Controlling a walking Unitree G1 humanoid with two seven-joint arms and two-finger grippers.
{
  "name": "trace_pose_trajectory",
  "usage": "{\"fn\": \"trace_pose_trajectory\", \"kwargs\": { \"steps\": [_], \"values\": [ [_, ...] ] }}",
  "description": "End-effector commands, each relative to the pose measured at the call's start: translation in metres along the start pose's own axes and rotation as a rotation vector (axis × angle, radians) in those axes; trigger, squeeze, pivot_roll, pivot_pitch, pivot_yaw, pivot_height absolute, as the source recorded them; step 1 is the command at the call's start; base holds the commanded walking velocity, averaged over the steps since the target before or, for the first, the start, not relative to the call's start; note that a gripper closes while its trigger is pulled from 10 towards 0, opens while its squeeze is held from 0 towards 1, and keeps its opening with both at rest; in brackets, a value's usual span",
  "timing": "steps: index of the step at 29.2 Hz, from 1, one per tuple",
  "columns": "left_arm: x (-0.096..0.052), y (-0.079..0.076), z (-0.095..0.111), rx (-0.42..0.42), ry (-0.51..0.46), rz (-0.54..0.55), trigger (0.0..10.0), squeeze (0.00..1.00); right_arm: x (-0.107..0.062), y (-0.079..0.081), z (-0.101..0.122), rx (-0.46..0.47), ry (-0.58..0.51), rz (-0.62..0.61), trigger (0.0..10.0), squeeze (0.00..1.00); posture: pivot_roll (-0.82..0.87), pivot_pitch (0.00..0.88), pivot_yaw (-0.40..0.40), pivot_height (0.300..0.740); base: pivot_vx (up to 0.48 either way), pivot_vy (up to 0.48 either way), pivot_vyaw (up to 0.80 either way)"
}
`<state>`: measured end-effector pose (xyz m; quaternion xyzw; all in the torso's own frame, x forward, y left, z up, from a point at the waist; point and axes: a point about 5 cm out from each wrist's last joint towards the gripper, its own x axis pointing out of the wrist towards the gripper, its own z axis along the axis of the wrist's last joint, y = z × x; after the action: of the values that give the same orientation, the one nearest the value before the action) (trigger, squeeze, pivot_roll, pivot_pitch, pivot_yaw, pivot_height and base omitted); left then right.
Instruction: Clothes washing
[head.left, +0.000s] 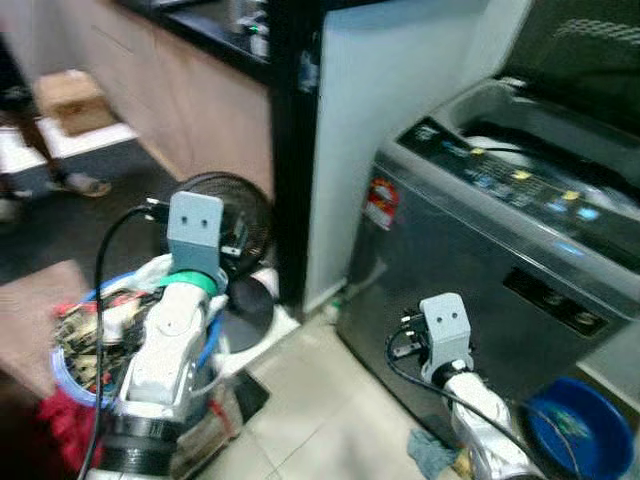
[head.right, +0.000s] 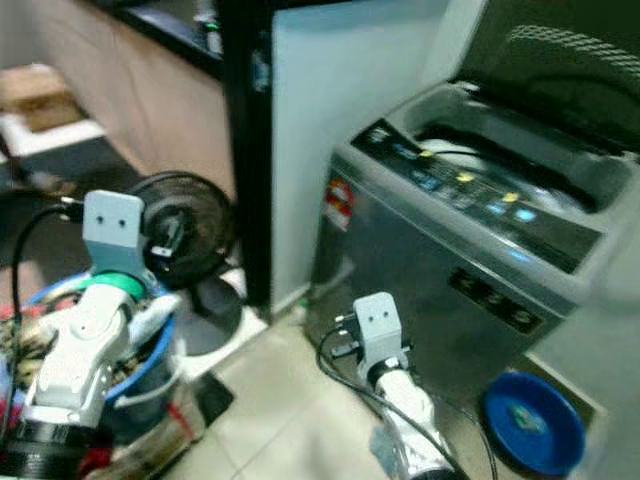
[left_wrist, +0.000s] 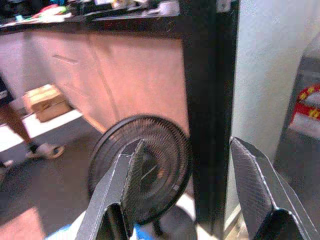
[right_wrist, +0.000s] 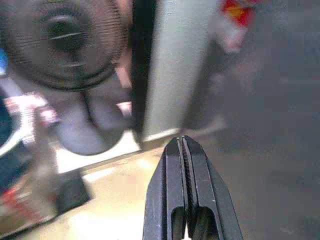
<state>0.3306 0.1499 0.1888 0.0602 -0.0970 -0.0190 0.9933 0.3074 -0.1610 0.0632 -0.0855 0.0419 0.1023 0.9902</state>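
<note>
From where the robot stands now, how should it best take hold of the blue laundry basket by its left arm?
Probably by the blue rim of the basket, coming from above with the open left gripper. The basket stands upright, heaped with clothes, so the sides are hard to reach and the thin rim suits two fingers. The right gripper is shut.

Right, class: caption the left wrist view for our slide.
Open left gripper faces a black floor fan beside a dark post.

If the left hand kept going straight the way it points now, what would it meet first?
Probably the round black floor fan: the open left hand points at its grille, with nothing visible between. Depth is unclear.
</note>
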Motion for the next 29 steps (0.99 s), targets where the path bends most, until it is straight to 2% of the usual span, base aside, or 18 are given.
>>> {"fn": "trace_pose_trajectory", "kwargs": {
  "steps": [1, 10, 29],
  "values": [
    [0.0, -0.005, -0.003, 0.002, 0.008, -0.016, 10.0, 0.0, -0.002, -0.004, -0.004, 0.004, 0.01, -0.013, 10.0, 0.0, 0.1, 0.0, -0.013, 0.74, 0.0, 0.0, 0.79],
    [-0.003, -0.007, -0.014, -0.007, 0.041, -0.013, 10.0, 0.0, -0.005, 0.0, -0.014, 0.003, 0.029, -0.01, 10.0, 0.0, 0.1, 0.0, -0.013, 0.74, 0.0, 0.0, 0.79],
    [-0.002, -0.012, -0.015, -0.007, 0.049, -0.028, 10.0, 0.0, -0.005, -0.002, -0.017, 0.003, 0.027, -0.021, 10.0, 0.0, 0.1, 0.0, -0.01, 0.74, 0.0, 0.0, 0.79]
  ]
}}
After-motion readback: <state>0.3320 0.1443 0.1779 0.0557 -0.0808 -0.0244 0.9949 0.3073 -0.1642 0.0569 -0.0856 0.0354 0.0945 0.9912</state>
